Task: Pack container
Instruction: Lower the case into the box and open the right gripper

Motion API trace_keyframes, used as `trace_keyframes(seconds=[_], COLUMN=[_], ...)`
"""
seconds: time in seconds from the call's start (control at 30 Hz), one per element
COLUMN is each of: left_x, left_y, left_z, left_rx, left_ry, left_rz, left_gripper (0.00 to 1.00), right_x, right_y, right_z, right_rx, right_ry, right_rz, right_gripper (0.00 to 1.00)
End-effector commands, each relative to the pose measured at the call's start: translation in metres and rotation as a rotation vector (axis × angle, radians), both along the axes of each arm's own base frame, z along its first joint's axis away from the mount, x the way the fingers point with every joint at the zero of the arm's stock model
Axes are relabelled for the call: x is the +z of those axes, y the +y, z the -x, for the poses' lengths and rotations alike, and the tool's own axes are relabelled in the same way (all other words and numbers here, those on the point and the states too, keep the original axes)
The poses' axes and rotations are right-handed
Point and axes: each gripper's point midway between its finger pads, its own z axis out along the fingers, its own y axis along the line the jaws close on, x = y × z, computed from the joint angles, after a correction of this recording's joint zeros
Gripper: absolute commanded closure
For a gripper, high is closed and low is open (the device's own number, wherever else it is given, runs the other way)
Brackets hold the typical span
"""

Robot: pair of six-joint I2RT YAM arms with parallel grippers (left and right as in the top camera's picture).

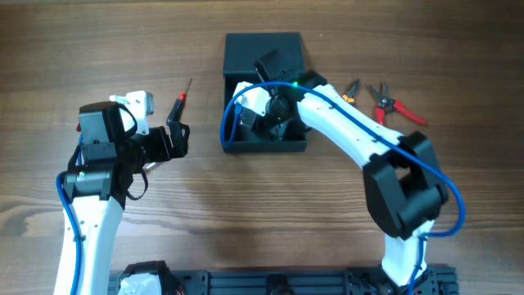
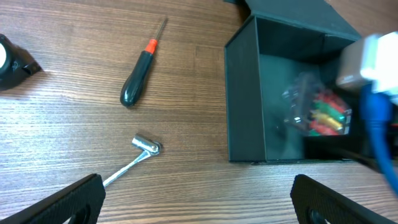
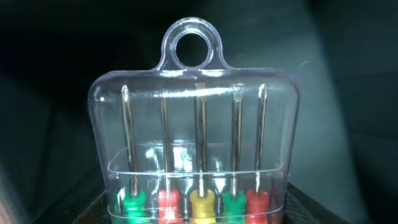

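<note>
The dark container (image 1: pixel 237 90) stands open at the back centre of the table, its lid laid back. My right gripper (image 1: pixel 274 111) reaches down inside it, shut on a clear plastic case of small screwdrivers (image 3: pixel 196 124) with green, red and yellow handles. The jaw tips (image 3: pixel 199 214) show at the case's lower edges. In the left wrist view the case (image 2: pixel 317 112) sits inside the container (image 2: pixel 245 93). My left gripper (image 2: pixel 199 199) is open and empty above the bare table, left of the container; it also shows in the overhead view (image 1: pixel 176 141).
A red-and-black screwdriver (image 1: pixel 180 105) (image 2: pixel 140 65) lies left of the container. A silver socket wrench (image 2: pixel 140 155) lies below it. A white-and-black object (image 1: pixel 137 103) sits further left. Orange-handled pliers (image 1: pixel 352 88) and red cutters (image 1: pixel 393 105) lie right of the container.
</note>
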Motion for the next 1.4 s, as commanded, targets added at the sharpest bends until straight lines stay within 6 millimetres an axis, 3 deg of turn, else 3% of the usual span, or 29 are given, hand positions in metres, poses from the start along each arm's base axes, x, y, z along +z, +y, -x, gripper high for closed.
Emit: trace_keyframes(seconds=[0.0,0.07,0.1,0.13,0.27,0.37,0.47,0.57,0.63,0.83,1.07,1.23,1.33,1.37], left_x=[0.005,0.004,0.004,0.004,0.003,0.003,0.003,0.003,0.003,0.002,0.002,0.002,0.002,0.002], left_y=[0.002,0.002,0.002,0.002,0.002,0.002,0.002,0.002,0.002,0.002,0.002,0.002,0.002,0.002], left_z=[-0.002,-0.001,-0.001,-0.001,0.000,0.000,0.001,0.001,0.001,0.001,0.001,0.001,0.001,0.001], left_rx=[-0.005,-0.006,-0.005,-0.006,-0.005,-0.005,-0.006,-0.006,-0.006,-0.006,-0.006,-0.006,-0.006,-0.006], left_ry=[-0.012,-0.007,-0.005,-0.003,0.002,0.003,0.003,0.003,0.003,0.006,0.006,0.006,0.006,0.006], left_rz=[-0.015,-0.014,-0.014,-0.014,-0.013,-0.013,-0.013,-0.013,-0.013,-0.013,-0.013,-0.013,-0.013,-0.013], left_gripper=[0.00,0.00,0.00,0.00,0.00,0.00,0.00,0.00,0.00,0.00,0.00,0.00,0.00,0.00], right_x=[-0.009,-0.010,-0.010,-0.010,-0.010,-0.010,-0.011,-0.011,-0.010,-0.010,-0.004,0.031,0.064,0.083], right_y=[0.004,0.004,0.004,0.003,0.002,0.001,0.001,0.001,0.001,0.001,0.005,0.013,0.014,0.013], right_z=[-0.001,-0.001,-0.002,-0.002,-0.003,-0.001,-0.002,-0.001,-0.001,-0.002,-0.012,-0.029,-0.033,-0.036], right_rx=[0.013,0.014,0.013,0.010,-0.017,-0.020,-0.041,-0.041,-0.041,-0.041,-0.073,-0.149,-0.177,-0.204], right_ry=[0.014,0.015,0.014,0.013,0.023,0.029,0.034,0.036,0.035,0.035,0.002,-0.031,-0.049,-0.062], right_rz=[0.002,0.003,0.002,0.002,-0.002,0.000,-0.004,-0.003,-0.004,-0.004,-0.033,-0.088,-0.114,-0.129], right_gripper=[0.96,0.94,0.85,0.67,0.41,0.37,0.25,0.21,0.13,0.06,0.04,0.05,0.05,0.05])
